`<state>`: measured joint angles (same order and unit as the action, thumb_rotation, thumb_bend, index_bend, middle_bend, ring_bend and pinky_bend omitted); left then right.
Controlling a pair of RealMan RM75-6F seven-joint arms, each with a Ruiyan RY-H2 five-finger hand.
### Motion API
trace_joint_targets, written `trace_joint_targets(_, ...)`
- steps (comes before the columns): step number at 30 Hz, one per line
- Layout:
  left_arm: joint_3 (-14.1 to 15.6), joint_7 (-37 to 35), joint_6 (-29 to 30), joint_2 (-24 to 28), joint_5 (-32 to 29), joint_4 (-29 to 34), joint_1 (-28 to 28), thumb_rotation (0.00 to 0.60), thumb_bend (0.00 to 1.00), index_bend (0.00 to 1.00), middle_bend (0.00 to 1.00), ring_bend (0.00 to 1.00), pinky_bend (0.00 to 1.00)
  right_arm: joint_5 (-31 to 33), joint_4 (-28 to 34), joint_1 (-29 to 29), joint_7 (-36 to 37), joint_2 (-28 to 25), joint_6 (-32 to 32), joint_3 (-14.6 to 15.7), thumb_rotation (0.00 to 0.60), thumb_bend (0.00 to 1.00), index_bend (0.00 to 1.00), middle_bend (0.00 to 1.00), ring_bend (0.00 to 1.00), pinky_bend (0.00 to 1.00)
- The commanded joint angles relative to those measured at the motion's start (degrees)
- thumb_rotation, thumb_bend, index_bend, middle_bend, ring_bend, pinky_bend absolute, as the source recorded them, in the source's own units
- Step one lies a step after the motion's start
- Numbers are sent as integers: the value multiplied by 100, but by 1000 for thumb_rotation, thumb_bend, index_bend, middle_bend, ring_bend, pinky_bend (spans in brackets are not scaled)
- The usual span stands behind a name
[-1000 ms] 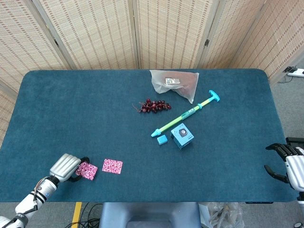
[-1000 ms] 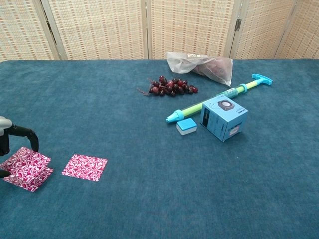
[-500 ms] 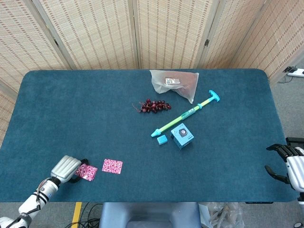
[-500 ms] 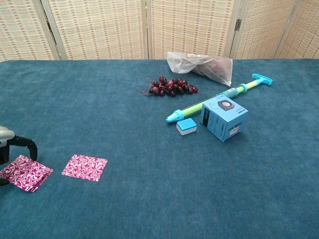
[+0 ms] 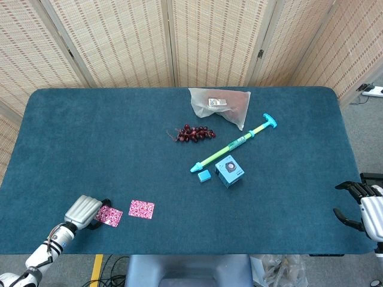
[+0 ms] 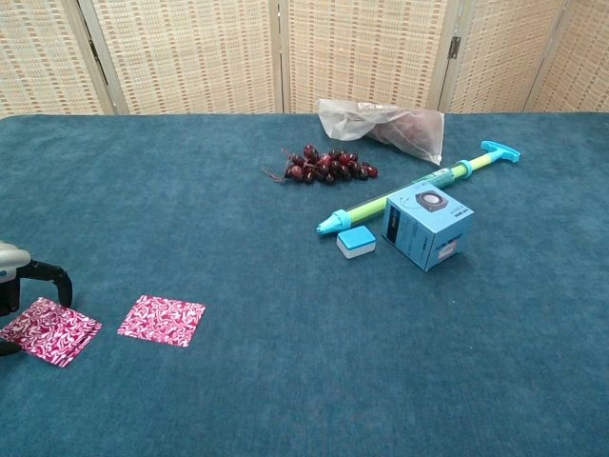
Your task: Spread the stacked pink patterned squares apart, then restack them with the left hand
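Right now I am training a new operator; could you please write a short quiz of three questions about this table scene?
1. True or false: all three pink patterned squares lie stacked on each other.
2. Which hand is at a pink square: (a) the left hand, (b) the right hand?
3. Fill in: the small blue eraser lies between the tip of the green and blue pump and the ____.

Key:
1. False; two lie stacked, the third lies apart on the blue table.
2. (a); its dark fingers curl over the edge of the stacked squares. The right hand is off the table's right edge.
3. Blue box.
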<state>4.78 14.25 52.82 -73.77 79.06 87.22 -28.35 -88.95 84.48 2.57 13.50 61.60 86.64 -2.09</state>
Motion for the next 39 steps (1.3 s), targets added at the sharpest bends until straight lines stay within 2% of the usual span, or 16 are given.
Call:
trace_joint_targets(1, -9, 56, -38, -20, -37, 6, -17, 600, 326, 389, 1000, 1000, 1000, 5, -4, -4, 5, 1, 1, 0, 600, 283, 328, 345, 289, 319)
trace_joint_targets(6, -18, 102, -149, 17, -162, 114, -44, 600, 326, 346, 1000, 997, 1000, 12, -18, -9, 13, 3, 0, 2, 600, 283, 328, 345, 289, 319)
trace_joint_targets(13, -27, 217, -109, 109, -229, 295, -33, 600, 326, 190, 1000, 983, 1000, 14, -31, -1, 18, 8, -9, -4, 600, 284, 328, 353, 293, 319)
trace_joint_targets(17, -62, 240, -15, 202, -193, 463, -32, 600, 326, 150, 1000, 979, 1000, 11, -31, -5, 19, 11, 2, -6, 600, 283, 328, 353, 295, 319)
trace_joint_targets(21, -148, 147, 216, 221, -43, 641, -6, 600, 326, 162, 1000, 979, 1000, 20, -28, -4, 15, 11, 1, -12, 600, 284, 328, 353, 295, 319)
trace_joint_targets(26, -256, 130, 294, 57, 52, 716, -64, 600, 326, 240, 1000, 979, 1000, -6, -30, 29, 18, 21, -20, -19, 600, 283, 328, 353, 295, 319)
trace_joint_targets(30, -337, 226, 201, -129, -92, 766, -138, 600, 327, 274, 1000, 979, 1000, 5, -42, 46, 17, 13, -70, -11, 600, 283, 328, 353, 295, 319)
trace_joint_targets(39, -462, 868, 24, -673, -626, 775, -314, 600, 327, 273, 1000, 979, 1000, 43, -104, 54, 97, 18, -96, -22, 600, 284, 328, 353, 295, 319)
